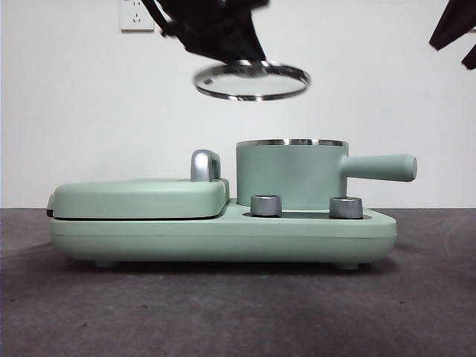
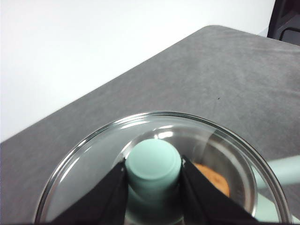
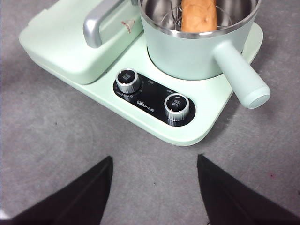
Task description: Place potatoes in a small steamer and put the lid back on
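Observation:
The mint-green steamer (image 1: 290,175) stands on the appliance base, its side handle (image 1: 381,167) pointing right. The orange-brown potato (image 3: 199,15) lies inside the steamer (image 3: 187,47); through the glass it also shows in the left wrist view (image 2: 213,180). My left gripper (image 2: 153,180) is shut on the mint-green knob (image 2: 153,164) of the clear lid (image 2: 93,164). It holds the lid (image 1: 251,80) tilted in the air, above the pot and a little to its left. My right gripper (image 3: 154,187) is open and empty, above the table in front of the appliance.
The mint-green appliance base (image 1: 223,234) carries two steel dials (image 1: 266,205) (image 1: 346,207). A flat griddle cover (image 1: 137,197) with a chrome handle (image 1: 205,165) lies left of the pot. A wall socket (image 1: 136,15) is at the back. A black arm tip (image 1: 457,30) is at the top right.

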Controlling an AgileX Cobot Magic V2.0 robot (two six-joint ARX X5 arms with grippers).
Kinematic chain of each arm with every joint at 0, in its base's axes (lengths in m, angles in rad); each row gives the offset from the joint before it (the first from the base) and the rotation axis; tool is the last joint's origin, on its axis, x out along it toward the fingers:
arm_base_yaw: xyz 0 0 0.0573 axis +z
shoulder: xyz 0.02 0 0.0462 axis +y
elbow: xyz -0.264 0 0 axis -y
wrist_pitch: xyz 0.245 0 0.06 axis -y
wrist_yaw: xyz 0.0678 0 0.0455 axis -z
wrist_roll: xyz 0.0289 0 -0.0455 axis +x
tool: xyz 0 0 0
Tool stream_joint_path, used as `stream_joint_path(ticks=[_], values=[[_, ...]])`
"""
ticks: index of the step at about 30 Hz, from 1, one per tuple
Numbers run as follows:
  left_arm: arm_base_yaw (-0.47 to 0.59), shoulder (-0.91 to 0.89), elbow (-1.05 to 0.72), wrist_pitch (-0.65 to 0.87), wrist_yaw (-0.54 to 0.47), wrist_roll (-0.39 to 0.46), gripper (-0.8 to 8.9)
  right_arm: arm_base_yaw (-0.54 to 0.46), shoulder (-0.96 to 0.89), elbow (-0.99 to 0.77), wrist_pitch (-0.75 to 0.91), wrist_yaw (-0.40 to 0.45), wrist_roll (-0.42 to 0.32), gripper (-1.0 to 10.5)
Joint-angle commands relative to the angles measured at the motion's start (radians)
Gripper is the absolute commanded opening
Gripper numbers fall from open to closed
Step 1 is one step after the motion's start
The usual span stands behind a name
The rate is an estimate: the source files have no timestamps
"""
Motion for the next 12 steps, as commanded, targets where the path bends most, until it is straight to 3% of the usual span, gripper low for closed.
stream_joint_path(ticks=[1, 12], values=[[-0.011, 0.058, 0.073, 0.051, 0.013, 0.021, 0.15, 0.005, -0.004, 0.001, -0.003, 0.003, 0.03, 2.8], [-0.011, 0.232, 0.246, 0.049, 0.026, 0.024, 0.15, 0.005, -0.003, 0.001, -0.041, 0.034, 0.035, 2.8]])
